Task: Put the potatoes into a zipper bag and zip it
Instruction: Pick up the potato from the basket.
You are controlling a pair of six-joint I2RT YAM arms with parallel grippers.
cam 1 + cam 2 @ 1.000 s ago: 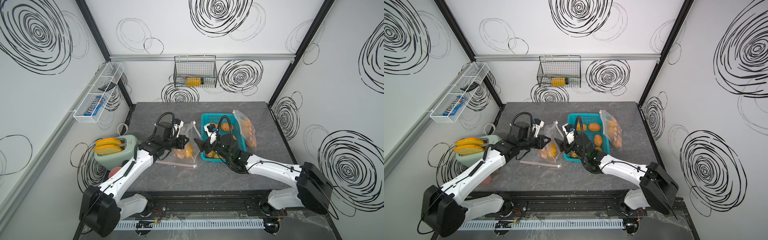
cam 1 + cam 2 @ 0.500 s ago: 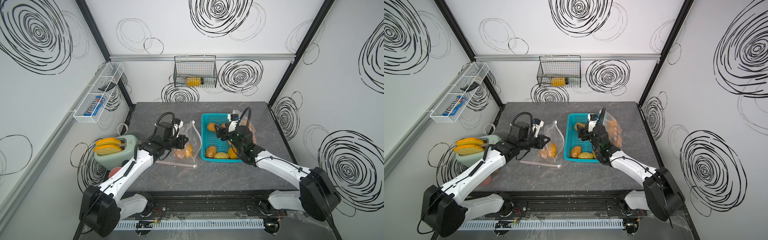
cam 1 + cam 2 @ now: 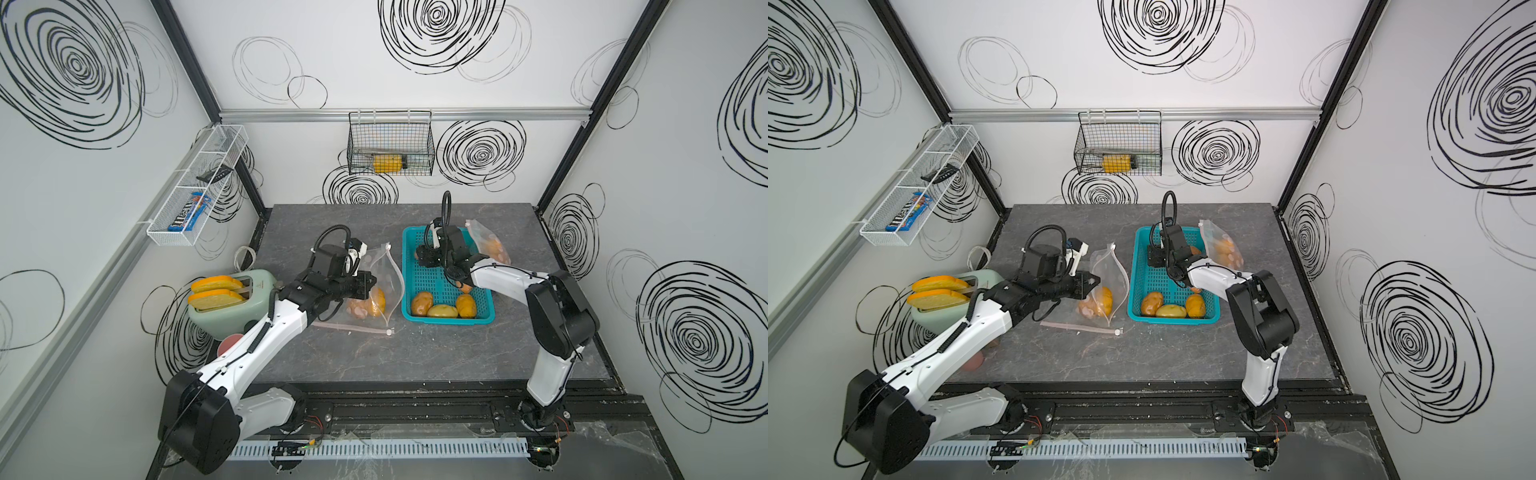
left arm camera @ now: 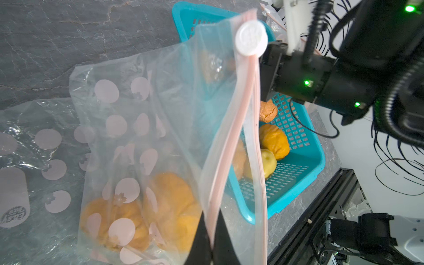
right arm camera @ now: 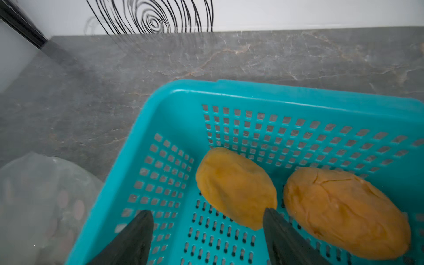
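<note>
Orange-brown potatoes [image 3: 372, 305]: a couple already down in the zipper bag [image 3: 384, 274], standing on the counter [image 3: 374, 374] just left of the teal basket [image 3: 409, 266]. Rest still in the basket: three bunched at the near end [image 3: 442, 309], two at the far end [image 5: 236, 188], one more half hidden under the right arm.

Bag rim pinched flat in the left hand [image 4: 212, 241], jaws fully closed on the plastic, mouth propped up towards the basket, white slider [image 4: 251, 37] at the top end.

Changed: right hand [image 5: 207, 220] was down beside the bag mouth a second ago, now swung back over the basket's far end. Jaws wide, nothing between them, one fingertip just beside the nearer far-end potato. Reads as reaching for the next pick. Loading roughly a third done by the look of it, zip not started.

Around: second bag [image 3: 488, 247], already stuffed with potatoes, against the basket's right side. Flat bag [image 3: 353, 328] lying on the counter under the held one. Toaster [image 3: 232, 299] with toast slices well off left.

In the way: far basket wall close behind the target pair. Bag mouth a narrow slit, held on one side only, likely a tight drop.
</note>
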